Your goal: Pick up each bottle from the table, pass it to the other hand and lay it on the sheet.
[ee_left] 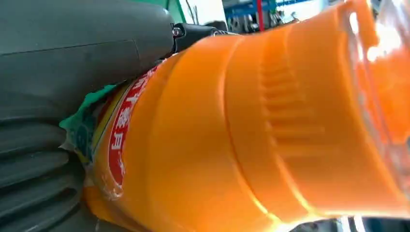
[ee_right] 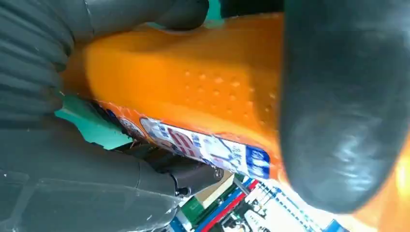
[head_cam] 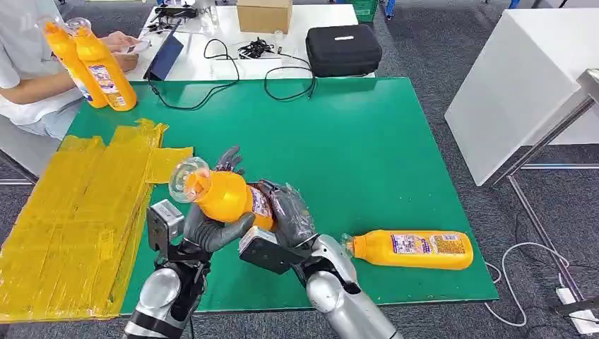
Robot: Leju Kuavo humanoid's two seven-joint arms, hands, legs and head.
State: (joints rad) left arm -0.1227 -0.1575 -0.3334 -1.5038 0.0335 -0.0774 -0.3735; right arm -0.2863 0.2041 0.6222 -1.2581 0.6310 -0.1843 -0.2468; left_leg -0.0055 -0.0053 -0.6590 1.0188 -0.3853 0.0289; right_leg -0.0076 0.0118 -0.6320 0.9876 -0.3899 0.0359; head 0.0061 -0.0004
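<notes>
Orange bottle (head_cam: pixel 226 196) mid-handover at lower centre of frame, above the green table (head_cam: pixel 367 141), long axis tilted, cap end pointing upper left toward the yellow sheet (head_cam: pixel 78 212). Left hand (head_cam: pixel 215 229) grasps it from below, right hand (head_cam: pixel 286 212) grasps the base end. Second bottle (head_cam: pixel 413 249) lies lower right.

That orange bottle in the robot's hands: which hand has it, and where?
Both grip the bottle: the left hand under its upper body below the clear cap, the right hand around its base end.
</notes>
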